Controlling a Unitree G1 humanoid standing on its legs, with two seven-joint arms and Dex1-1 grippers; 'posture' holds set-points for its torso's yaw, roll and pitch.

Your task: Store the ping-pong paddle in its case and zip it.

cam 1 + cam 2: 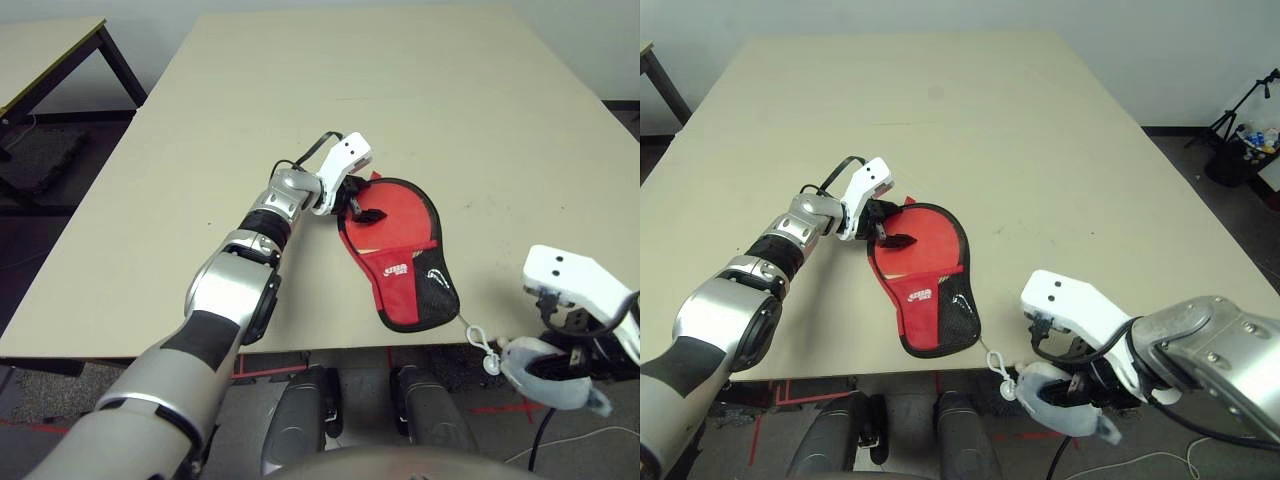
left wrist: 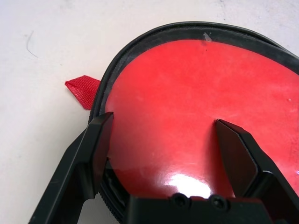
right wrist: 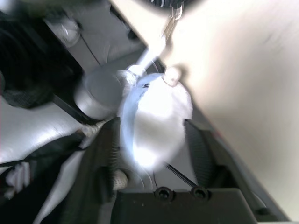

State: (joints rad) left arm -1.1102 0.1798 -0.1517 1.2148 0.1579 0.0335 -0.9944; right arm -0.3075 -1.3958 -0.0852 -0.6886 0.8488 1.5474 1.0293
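The case (image 1: 410, 290) lies flat near the table's front edge, red with a white logo, black trim and a mesh panel. Inside it sits the ping-pong paddle (image 1: 405, 215), its red face showing at the round end and a strip of wooden handle (image 1: 365, 248) below. My left gripper (image 1: 362, 203) is open, its fingers straddling the paddle's round edge (image 2: 187, 93) and the case's black rim. Off the table's front right, my right gripper (image 3: 150, 123) has its fingers apart on either side of the white pom-pom (image 3: 156, 107), which hangs on a cord (image 1: 480, 338) from the case's narrow end.
The beige table (image 1: 200, 150) stretches wide and bare behind the case. A second table (image 1: 50, 60) stands at the far left across a gap. A tripod and small items (image 1: 1240, 130) sit on the floor at the far right.
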